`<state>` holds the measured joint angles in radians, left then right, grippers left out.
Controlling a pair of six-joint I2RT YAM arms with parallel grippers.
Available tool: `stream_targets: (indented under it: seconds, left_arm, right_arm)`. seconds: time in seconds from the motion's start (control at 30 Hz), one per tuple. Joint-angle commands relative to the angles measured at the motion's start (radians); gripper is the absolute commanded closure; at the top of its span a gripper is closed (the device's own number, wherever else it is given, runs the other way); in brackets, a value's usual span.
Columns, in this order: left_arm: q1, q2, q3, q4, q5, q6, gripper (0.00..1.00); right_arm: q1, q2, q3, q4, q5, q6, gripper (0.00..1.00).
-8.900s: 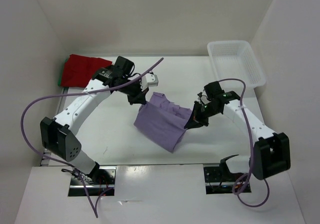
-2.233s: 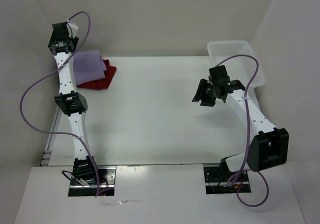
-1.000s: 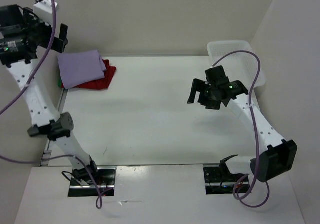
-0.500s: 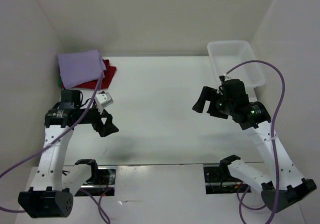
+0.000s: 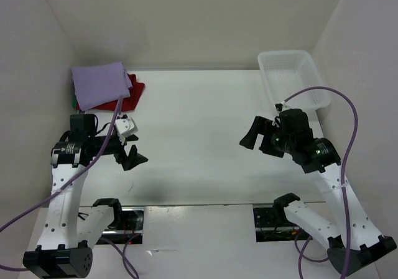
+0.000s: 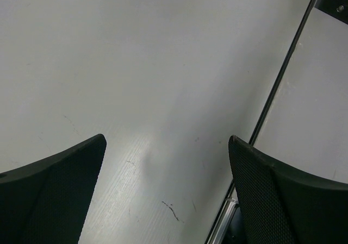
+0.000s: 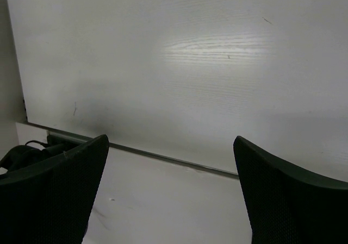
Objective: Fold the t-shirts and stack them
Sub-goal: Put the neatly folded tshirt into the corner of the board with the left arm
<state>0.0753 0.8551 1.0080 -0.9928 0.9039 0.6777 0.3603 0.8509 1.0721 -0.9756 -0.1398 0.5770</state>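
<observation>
The t-shirts lie folded in one stack at the table's back left corner. The pale lavender one point(image 5: 98, 85) is on top, the dark red one point(image 5: 136, 91) shows beneath it, and a sliver of green point(image 5: 74, 100) peeks out at the left. My left gripper point(image 5: 129, 150) hovers open over the near left of the table, well in front of the stack, with nothing in it. In the left wrist view the gripper point(image 6: 166, 141) frames only bare table. My right gripper point(image 5: 256, 140) is open and empty over the right side, and the right wrist view of it point(image 7: 171, 139) shows bare table and its near edge.
A white lattice basket point(image 5: 283, 55) stands at the back right corner. White walls close in the table on the left, back and right. A metal strip point(image 6: 283, 75) runs along the table's near edge by the arm bases.
The left arm has swung down from high above the stack to the near left of the table. The right arm has drawn back a little toward its base. Both grippers have opened.
</observation>
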Motion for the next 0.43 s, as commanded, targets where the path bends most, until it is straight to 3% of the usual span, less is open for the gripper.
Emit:
stream_targets:
  seconds: [0.0,0.4]
  left_arm:
    - [0.007,-0.011,-0.003,0.023,0.066,0.034,0.0]
    - [0.007,-0.03,-0.003,0.033,0.056,0.016,0.0]
  right_arm:
    - [0.006,-0.039,-0.018,0.009,-0.015,0.027,0.0]
    - [0.006,-0.049,-0.027,0.018,-0.011,0.037,0.0]
